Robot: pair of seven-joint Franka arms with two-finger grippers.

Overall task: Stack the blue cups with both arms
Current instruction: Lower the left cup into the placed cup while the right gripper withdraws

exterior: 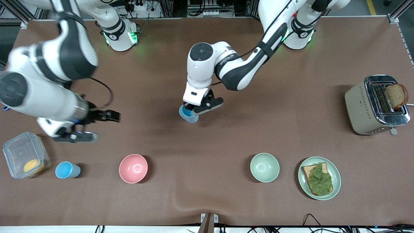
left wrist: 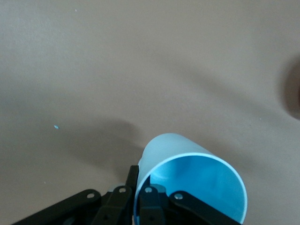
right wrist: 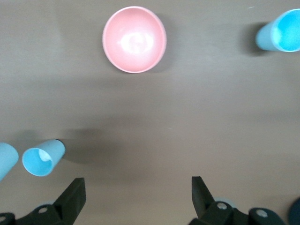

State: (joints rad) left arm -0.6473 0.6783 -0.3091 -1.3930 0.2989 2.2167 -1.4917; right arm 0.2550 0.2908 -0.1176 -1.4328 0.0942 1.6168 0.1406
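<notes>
left gripper [exterior: 194,109]: clamped on the rim of a blue cup [exterior: 188,114] over mid-table | right gripper [exterior: 93,126]: jaws wide, empty, high over the table, off to one side of the second blue cup [exterior: 67,170], which stood between the pink bowl [exterior: 133,168] and a clear box [exterior: 25,154] | advice: we judged we should keep the held cup upright, bring the mouths into line, then lower slowly.

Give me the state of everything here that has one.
left gripper: shut on the held blue cup's rim, mid-table.
held blue cup: gripped, mouth up.
free blue cup: upright beside the container, untouched.
right gripper: open, over the table near the container.
pink bowl: upright, empty.
green bowl: upright, empty.
toaster: slice sticking up.
container: orange item inside.
</notes>
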